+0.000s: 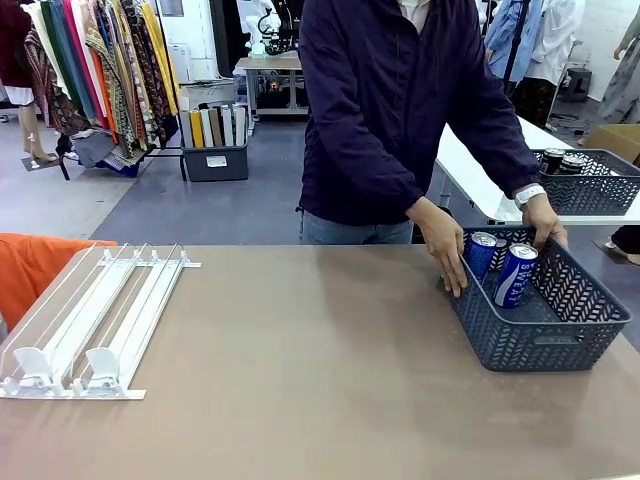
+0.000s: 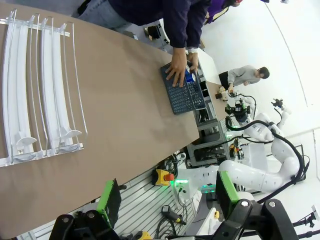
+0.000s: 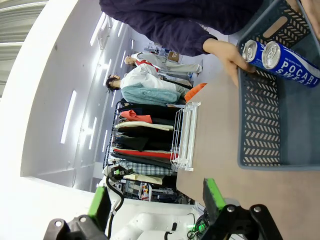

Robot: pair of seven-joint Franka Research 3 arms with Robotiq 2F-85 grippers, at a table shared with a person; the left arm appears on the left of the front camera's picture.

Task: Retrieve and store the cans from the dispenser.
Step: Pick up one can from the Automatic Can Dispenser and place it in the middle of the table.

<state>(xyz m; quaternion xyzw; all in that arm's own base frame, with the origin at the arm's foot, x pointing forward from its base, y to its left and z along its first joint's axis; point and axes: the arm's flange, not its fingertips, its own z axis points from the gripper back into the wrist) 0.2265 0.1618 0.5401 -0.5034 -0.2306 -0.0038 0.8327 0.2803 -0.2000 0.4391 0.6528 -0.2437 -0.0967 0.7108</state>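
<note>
The white dispenser (image 1: 100, 320) lies at the table's left with its lanes bare; I also see this dispenser (image 2: 40, 90) in the left wrist view and the dispenser (image 3: 185, 135) in the right wrist view. Two blue-and-white Pocari cans (image 1: 515, 275) stand tilted in a dark grey basket (image 1: 530, 345) at the right. A person's hands (image 1: 445, 245) hold the basket's rim beside them. The cans (image 3: 292, 62) lie in the basket (image 3: 260, 120) ahead of my right gripper (image 3: 156, 202), which is open and holds nothing. My left gripper (image 2: 167, 192) is open off the table's near edge, far from the basket (image 2: 180, 100).
A second dark basket (image 1: 590, 180) with dark cans stands on a white table behind at the right. An orange cloth (image 1: 35, 270) lies past the table's left edge. The table's middle (image 1: 320, 340) is bare brown surface.
</note>
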